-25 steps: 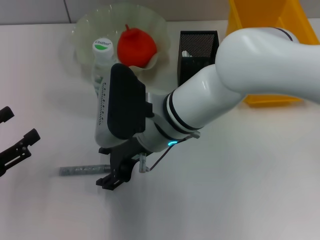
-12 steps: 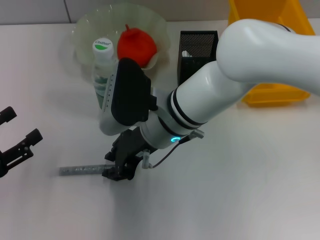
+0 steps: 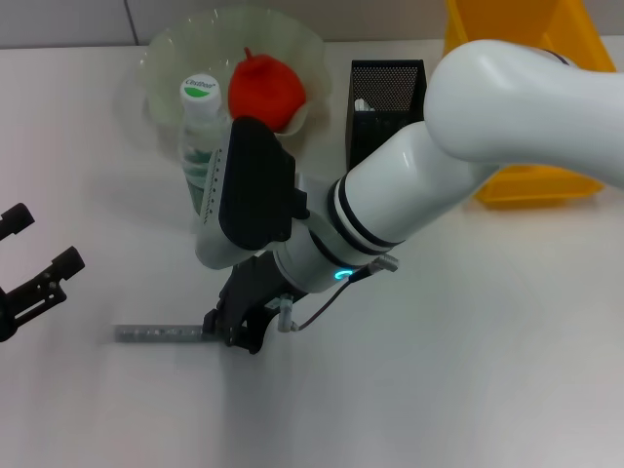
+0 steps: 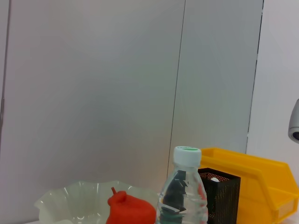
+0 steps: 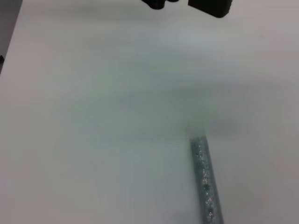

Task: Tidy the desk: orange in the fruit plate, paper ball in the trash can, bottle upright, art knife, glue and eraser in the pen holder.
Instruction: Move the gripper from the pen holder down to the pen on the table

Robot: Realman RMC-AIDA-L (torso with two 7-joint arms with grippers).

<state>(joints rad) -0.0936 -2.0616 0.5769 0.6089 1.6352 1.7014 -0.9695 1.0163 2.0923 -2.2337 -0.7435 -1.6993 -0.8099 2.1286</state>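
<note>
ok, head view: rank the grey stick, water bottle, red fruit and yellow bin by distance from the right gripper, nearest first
1. Grey stick: lying on the table, its end right at the right gripper, on the robot's left.
2. Water bottle: upright, farther back, at the plate's front.
3. Red fruit: in the plate, just behind the bottle.
4. Yellow bin: far back corner on the robot's right.

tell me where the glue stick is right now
In the head view the glue stick lies flat on the table's near left part, its right end at the right end effector, with the left end effector farther left.
</note>
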